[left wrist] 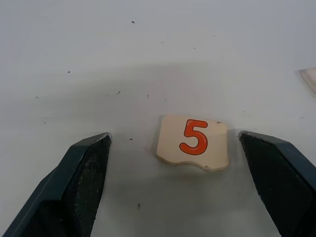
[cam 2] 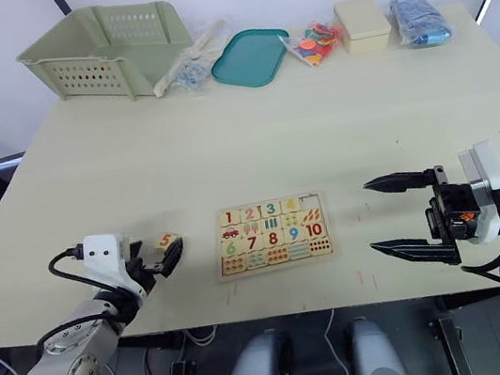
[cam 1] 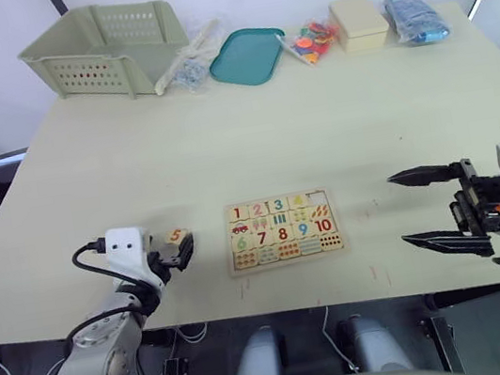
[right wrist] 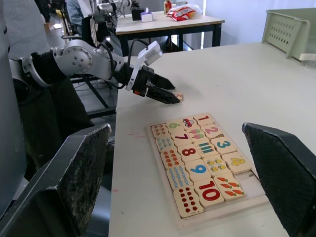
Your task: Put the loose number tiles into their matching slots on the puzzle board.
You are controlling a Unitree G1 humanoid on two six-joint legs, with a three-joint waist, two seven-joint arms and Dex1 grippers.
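Between the spread fingers of the left gripper [left wrist: 173, 163], the 5 tile [left wrist: 194, 143] lies flat on the table [cam 1: 317, 129], left of the puzzle board [cam 1: 284, 231]; the open right gripper [cam 1: 439, 211] is well apart.

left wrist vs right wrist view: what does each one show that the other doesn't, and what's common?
Left wrist alone: the orange 5 read square-on, the 5 tile flat on the table between its own open fingers, touching neither.

Right wrist alone: the puzzle board with 1 to 4 seated and the slot after 4 empty, the whole left end effector, the open right end effector.

Shared: the 5 tile, the pale table.
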